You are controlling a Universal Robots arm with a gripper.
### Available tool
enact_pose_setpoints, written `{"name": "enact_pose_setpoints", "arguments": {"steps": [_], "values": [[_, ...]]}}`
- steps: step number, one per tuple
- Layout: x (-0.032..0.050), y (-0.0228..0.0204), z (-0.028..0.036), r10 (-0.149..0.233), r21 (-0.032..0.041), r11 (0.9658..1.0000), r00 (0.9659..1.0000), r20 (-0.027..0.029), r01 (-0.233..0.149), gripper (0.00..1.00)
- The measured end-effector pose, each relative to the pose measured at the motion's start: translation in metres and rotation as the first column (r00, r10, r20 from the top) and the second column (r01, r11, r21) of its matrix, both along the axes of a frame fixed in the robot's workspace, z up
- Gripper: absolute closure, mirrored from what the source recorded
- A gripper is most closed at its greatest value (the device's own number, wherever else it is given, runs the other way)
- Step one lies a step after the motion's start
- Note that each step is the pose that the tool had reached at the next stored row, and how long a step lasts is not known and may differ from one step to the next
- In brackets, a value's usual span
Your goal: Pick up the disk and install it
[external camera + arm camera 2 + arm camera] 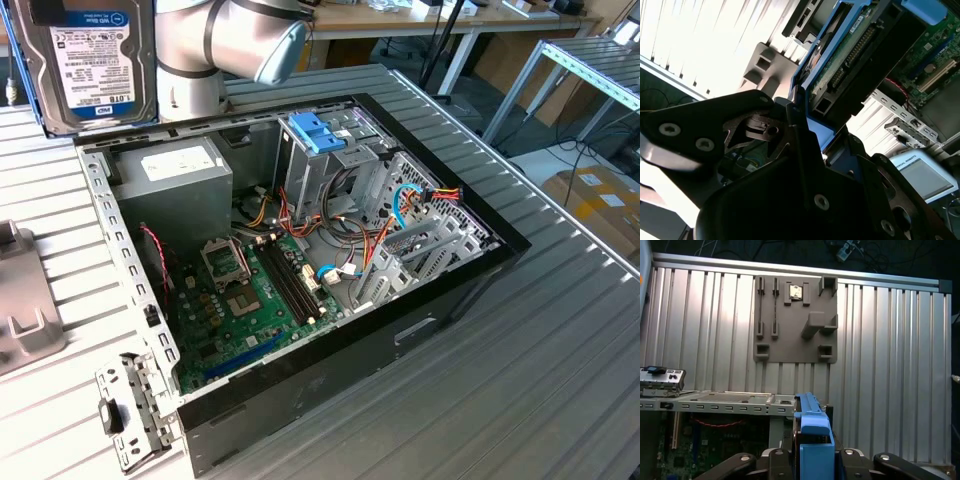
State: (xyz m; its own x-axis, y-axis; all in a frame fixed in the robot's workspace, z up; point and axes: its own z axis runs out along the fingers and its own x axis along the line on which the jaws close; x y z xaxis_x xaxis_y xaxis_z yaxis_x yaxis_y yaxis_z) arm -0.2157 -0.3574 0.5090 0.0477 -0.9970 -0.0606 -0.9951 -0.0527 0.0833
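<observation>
Pick done, install pending: gripper [815, 462] is clamped on the disk [95, 60] by its blue carrier [814, 437], held aloft at 10 o'clock of the open case [300, 400]. Judged: seating calls for squaring the carrier to the drive cage [335, 175], at 12 o'clock inside.

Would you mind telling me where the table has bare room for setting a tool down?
The ribbed table is bare on the exterior view's right of the computer case. On that view's left, a grey fixture plate and metal bracket crowd it; cables fill the case.
</observation>
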Motion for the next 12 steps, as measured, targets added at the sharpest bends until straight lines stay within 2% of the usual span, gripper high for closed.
{"name": "enact_pose_setpoints", "arguments": {"steps": [12], "values": [[0.0078, -0.0085, -0.0015, 0.0, 0.0, 1.0, 1.0, -0.0013, 0.0, 0.63]]}}
